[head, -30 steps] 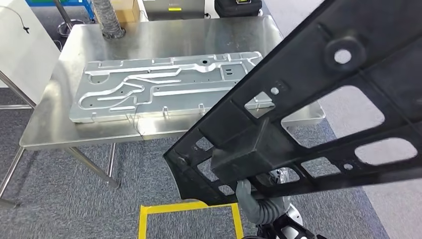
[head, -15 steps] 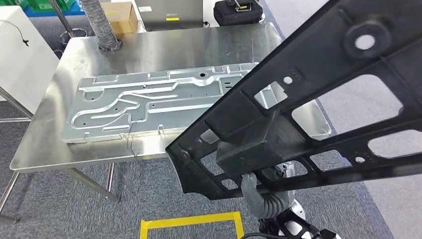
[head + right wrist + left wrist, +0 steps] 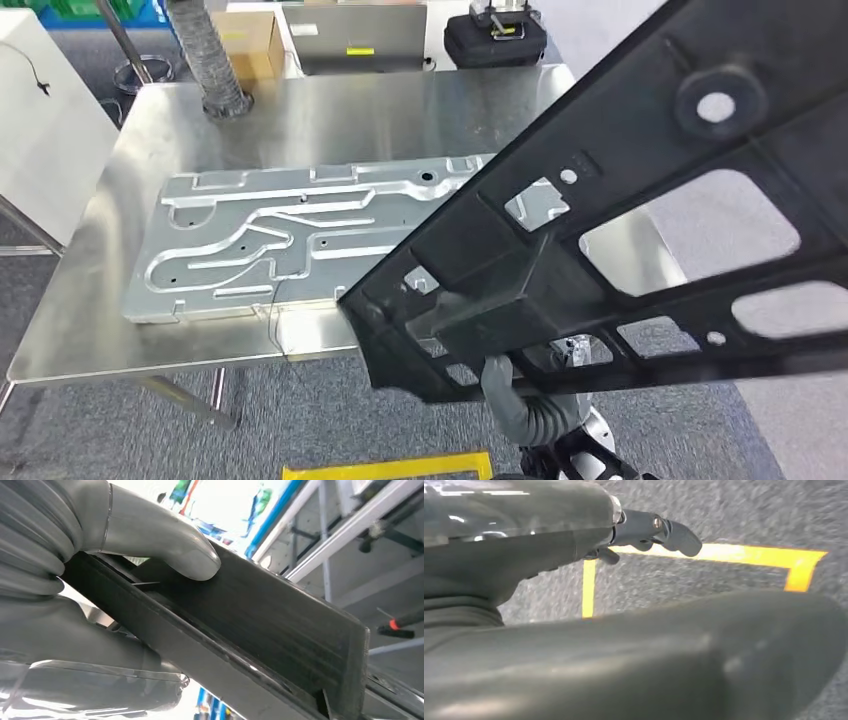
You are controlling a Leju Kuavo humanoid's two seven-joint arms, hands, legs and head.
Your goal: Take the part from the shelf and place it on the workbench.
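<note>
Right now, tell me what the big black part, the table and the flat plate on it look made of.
Black part: probably moulded plastic, matte, with ribs and cut-outs. Table: likely stainless steel, brushed and dimly reflective. Plate: pressed sheet metal, perhaps aluminium, pale silver with raised channels.

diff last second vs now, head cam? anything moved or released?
The whole head view shifted, so the camera moved: the steel workbench now sits closer and lower in the picture, and the yellow floor marking has slid toward the bottom edge. That reads as the robot nearing the bench, not things moving. Unchanged: the right hand grips the black part, tilted above the bench corner; the silver plate lies flat on the bench.
</note>
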